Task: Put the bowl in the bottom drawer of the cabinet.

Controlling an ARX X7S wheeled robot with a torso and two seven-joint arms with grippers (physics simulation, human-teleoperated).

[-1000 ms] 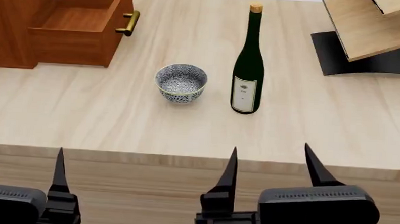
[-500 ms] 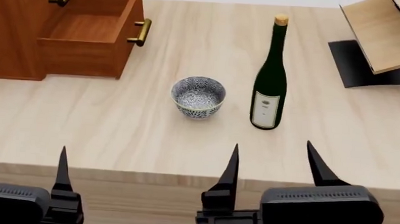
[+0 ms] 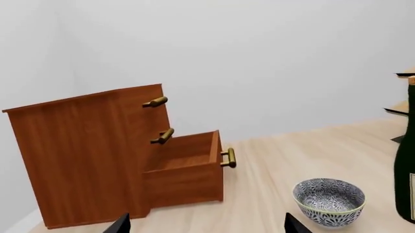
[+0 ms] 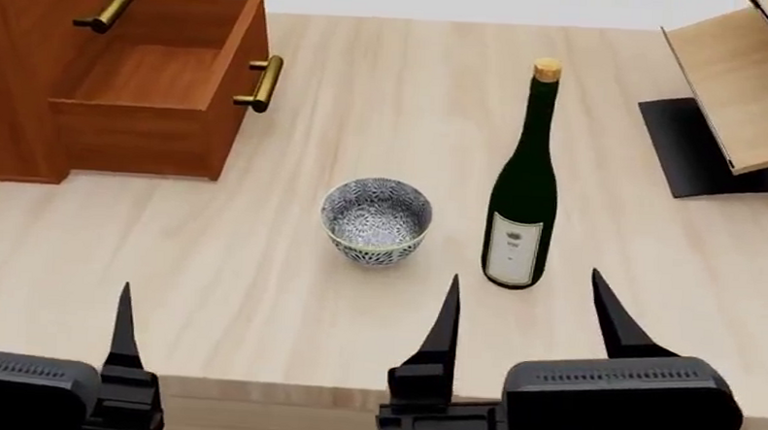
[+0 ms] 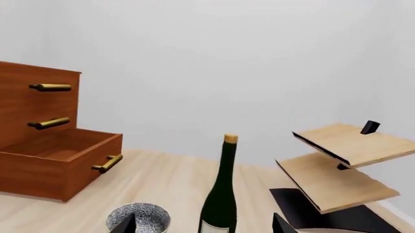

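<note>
Now the bowl (image 4: 376,220) is seen upright mid-table (image 4: 226,266), just beside the wine bottle (image 4: 523,182); the bottom drawer (image 4: 150,83) stands pulled out; both claws, left (image 4: 46,307) and right (image 4: 525,313), are held released at the near edge.

Simulated tabletop (image 4: 290,298), blank white walls

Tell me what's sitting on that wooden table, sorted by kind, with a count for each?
Bowl: 1
Wine bottle: 1
Cabinet with drawers: 1, its bottom drawer pulled open
Light-wood rack on a black base: 1
Total: 4 things on the table
</note>
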